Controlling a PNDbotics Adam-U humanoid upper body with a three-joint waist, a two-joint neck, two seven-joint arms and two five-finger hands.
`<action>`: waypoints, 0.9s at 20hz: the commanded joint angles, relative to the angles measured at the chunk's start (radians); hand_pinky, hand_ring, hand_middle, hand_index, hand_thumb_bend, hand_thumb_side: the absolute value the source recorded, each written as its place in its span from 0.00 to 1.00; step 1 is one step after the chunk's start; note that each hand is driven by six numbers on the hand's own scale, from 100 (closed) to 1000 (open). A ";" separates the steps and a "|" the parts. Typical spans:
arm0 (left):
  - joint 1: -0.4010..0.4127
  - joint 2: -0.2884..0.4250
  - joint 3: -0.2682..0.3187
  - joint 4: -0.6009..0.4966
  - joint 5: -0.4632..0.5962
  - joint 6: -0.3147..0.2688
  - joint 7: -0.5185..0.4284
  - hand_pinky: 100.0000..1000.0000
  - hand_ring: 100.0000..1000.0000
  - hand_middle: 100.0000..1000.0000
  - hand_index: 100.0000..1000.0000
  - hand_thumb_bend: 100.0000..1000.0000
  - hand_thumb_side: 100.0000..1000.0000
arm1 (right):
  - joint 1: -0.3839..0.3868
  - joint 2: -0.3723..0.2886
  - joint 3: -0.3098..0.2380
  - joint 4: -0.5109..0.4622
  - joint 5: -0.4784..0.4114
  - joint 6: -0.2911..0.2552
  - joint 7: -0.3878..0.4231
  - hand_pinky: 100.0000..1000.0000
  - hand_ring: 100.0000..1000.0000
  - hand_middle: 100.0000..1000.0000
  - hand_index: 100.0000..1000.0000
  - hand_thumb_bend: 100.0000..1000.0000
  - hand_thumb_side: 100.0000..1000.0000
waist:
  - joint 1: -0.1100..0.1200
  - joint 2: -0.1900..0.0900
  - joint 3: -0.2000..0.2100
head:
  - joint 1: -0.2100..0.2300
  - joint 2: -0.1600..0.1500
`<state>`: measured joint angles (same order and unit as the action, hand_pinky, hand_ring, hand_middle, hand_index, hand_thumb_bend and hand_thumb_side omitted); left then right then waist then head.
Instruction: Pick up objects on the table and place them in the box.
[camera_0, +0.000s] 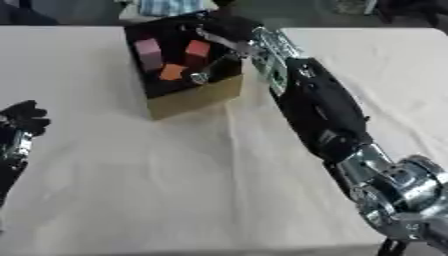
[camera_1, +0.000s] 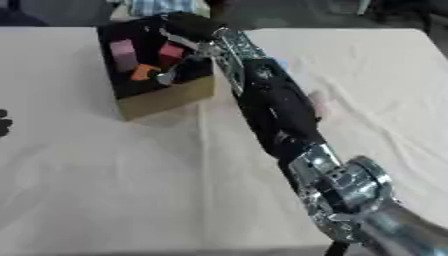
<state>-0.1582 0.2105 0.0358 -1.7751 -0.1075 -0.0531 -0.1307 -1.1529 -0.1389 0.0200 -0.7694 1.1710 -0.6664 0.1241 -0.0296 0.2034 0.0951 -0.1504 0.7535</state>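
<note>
Left eye view: a cardboard box with a dark inside stands near the far edge of the table, which is covered with a pale cloth. Inside the box lie a pink block, a red block and an orange block. The right arm stretches from the near right corner across to the box. The right hand is over the box's far right part, above the blocks; whether its fingers are open or closed around anything cannot be told. The left hand shows at the table's left edge, fingers curled, holding nothing.

Right eye view: the same box and three blocks appear, shifted toward the left. The right hand sits over the box opening; finger posture is again unclear. Only a dark bit of the left hand shows at the left edge.
</note>
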 joint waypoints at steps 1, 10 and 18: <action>-0.008 0.021 0.010 -0.011 -0.001 -0.001 0.006 0.79 0.73 0.69 0.84 0.00 0.61 | -0.025 -0.074 -0.029 -0.026 -0.063 0.029 -0.004 0.76 0.79 0.77 0.97 0.14 0.36 | 0.004 -0.031 -0.009 | 0.008 -0.014; -0.007 0.027 0.025 -0.013 -0.007 0.001 0.019 0.79 0.73 0.69 0.84 0.00 0.61 | 0.018 -0.210 -0.059 -0.024 -0.207 0.104 0.057 0.76 0.80 0.81 0.97 0.08 0.35 | 0.005 -0.022 -0.041 | 0.029 -0.022; -0.009 0.026 0.025 -0.013 -0.008 0.000 0.018 0.79 0.73 0.69 0.84 0.00 0.62 | 0.050 -0.236 -0.103 0.052 -0.206 0.184 0.066 0.76 0.81 0.84 0.97 0.03 0.46 | 0.011 -0.017 -0.051 | 0.039 -0.022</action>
<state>-0.1582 0.2186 0.0539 -1.7752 -0.1123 -0.0515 -0.1145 -1.0852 -0.3418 -0.0684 -0.7219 0.9663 -0.4981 0.1931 -0.0294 0.2034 0.0442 -0.1145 0.7408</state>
